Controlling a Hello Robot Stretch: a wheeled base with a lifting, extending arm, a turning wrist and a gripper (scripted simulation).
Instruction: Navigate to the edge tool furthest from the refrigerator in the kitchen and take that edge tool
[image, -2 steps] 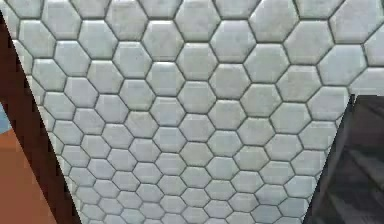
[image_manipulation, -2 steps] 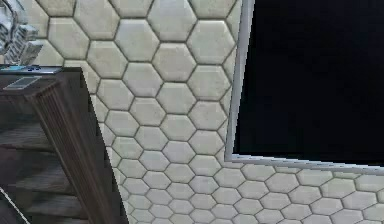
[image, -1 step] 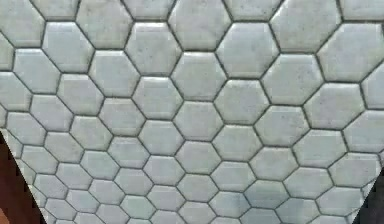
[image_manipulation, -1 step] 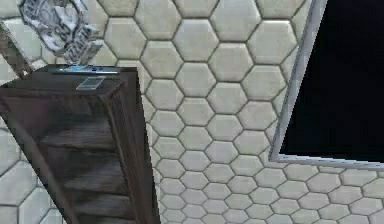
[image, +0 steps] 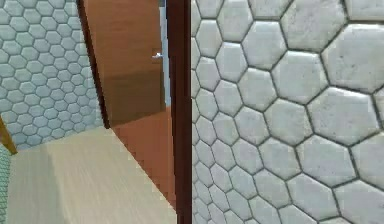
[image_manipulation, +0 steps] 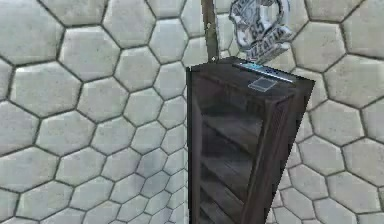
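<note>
Probably navigation: steer toward the brown door (image: 125, 60), clear of the tiled wall (image: 290, 120) and dark shelf (image_manipulation: 240, 140); tool's state, cannot tell.

Forward view:
- Wall (image: 290, 110), 3 o'clock: pale grey hexagons, dark grey joints.
- Far wall (image: 45, 70), 9 o'clock: same hexagon pattern, bluer grey.
- Door (image: 125, 60), 12 o'clock: plain mid-brown wood; handle (image: 157, 55) silver.
- Frame (image: 180, 110): dark red-brown.
- Floor (image: 70, 185), 7 o'clock: pale beige, faint plank lines.
- Threshold floor (image: 150, 140), under the door: red-brown.

Arm side view:
- Hexagon wall (image_manipulation: 80, 110), 9 o'clock: warm light grey, darker joints.
- Shelf (image_manipulation: 235, 140), 4 o'clock: near-black brown.
- Flat item (image_manipulation: 262, 84) on the shelf: pale blue-white.
- Ornament (image_manipulation: 258, 25), 1 o'clock: silver-grey, dark lines.
</note>
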